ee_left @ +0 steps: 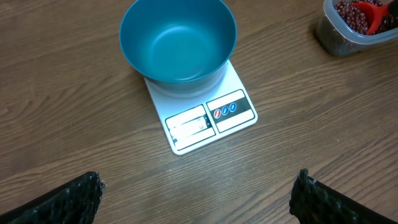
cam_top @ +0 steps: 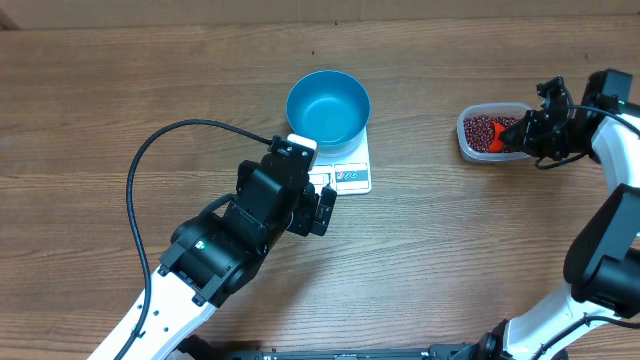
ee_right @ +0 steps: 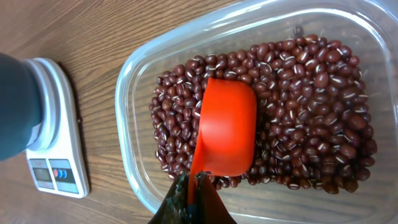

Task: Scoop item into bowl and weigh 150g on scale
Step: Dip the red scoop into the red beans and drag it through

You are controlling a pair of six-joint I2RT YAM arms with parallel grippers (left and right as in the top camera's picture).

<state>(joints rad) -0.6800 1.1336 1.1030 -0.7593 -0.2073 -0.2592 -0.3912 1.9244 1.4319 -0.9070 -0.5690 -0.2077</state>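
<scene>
The blue bowl (cam_top: 328,106) (ee_left: 178,42) stands empty on the white scale (cam_top: 352,176) (ee_left: 208,118) (ee_right: 57,130). Dark red beans (ee_right: 298,106) (cam_top: 481,130) (ee_left: 351,15) fill a clear tub (cam_top: 467,140) (ee_right: 134,143) at the right. My right gripper (ee_right: 198,180) (cam_top: 527,132) is shut on the handle of a red scoop (ee_right: 227,127) (cam_top: 498,137), whose cup lies face down on the beans. My left gripper (ee_left: 198,186) (cam_top: 318,208) hovers open just in front of the scale, with bare table between its fingers.
A black cable (cam_top: 160,145) loops over the table left of the left arm. The tub (ee_left: 339,37) sits to the right of the scale with wooden tabletop between them.
</scene>
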